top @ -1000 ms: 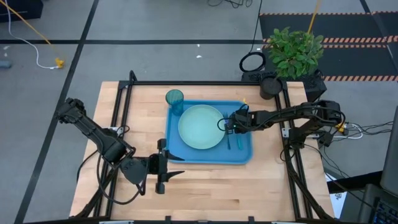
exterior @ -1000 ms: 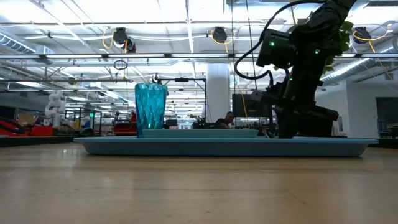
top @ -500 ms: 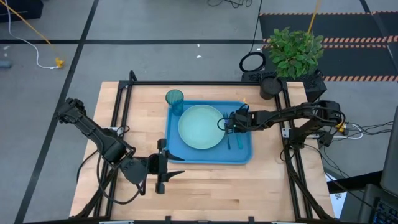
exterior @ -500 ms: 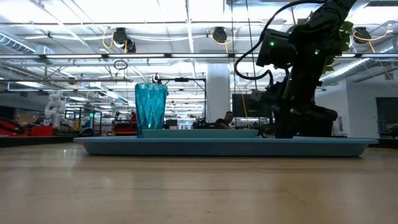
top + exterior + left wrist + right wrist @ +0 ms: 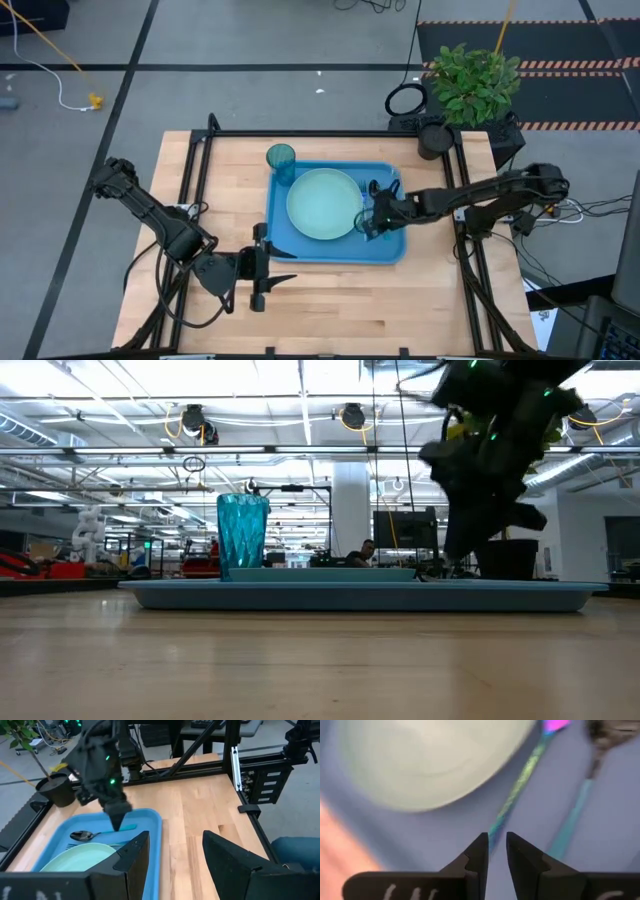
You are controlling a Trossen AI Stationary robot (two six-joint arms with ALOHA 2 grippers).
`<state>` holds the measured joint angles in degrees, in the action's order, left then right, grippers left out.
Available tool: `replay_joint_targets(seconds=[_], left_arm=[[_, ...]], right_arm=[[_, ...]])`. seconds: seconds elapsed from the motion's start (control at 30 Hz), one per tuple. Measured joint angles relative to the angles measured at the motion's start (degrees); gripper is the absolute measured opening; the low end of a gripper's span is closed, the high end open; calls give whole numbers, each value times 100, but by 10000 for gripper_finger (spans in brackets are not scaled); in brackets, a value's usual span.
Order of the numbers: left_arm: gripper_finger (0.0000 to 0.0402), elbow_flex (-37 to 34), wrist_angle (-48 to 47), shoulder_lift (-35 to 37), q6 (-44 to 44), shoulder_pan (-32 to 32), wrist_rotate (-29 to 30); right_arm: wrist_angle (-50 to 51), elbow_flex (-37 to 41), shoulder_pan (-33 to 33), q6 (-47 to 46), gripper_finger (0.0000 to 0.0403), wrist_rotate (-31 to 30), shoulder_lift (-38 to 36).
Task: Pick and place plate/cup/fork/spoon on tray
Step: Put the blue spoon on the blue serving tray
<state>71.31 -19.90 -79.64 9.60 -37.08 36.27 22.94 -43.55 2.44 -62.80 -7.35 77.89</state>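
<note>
The blue tray (image 5: 390,250) holds the pale green plate (image 5: 322,203), and the teal cup (image 5: 281,158) stands at its far left corner. The fork (image 5: 520,785) and the spoon (image 5: 580,805) lie side by side on the tray floor to the right of the plate. The spoon's dark bowl (image 5: 82,836) also shows in the left wrist view. My right gripper (image 5: 368,224) hangs a little above the utensils' handle ends, pointing down, empty, its fingers a narrow gap apart. My left gripper (image 5: 285,268) is open and empty at the tray's near left corner.
A potted plant (image 5: 472,80) stands at the table's far right corner. A black frame rail (image 5: 462,200) runs along the right side of the table. Bare wood lies left of the tray and along the near edge (image 5: 380,310).
My right gripper has risen from the tray floor and gone toward the table's near edge, along the utensils' handles. The fork and the spoon stay lying on the tray.
</note>
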Motion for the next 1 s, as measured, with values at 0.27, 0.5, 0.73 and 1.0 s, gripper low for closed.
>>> replay_joint_targets(seconds=[0.27,0.5,0.73,1.0], left_arm=[[186,0,-2,0,363,-2,-2],[186,0,-4,1,597,-16,-4],[186,0,-122,0,654,-20,-2],[186,0,-185,0,661,-20,-2]], right_arm=[[265,-5,1037,1489,61,3,-171],[142,166,1377,2160,46,-1083,-115],[45,685,1345,2168,4,-1084,-114],[-675,1244,1337,2043,1,-1062,-118]])
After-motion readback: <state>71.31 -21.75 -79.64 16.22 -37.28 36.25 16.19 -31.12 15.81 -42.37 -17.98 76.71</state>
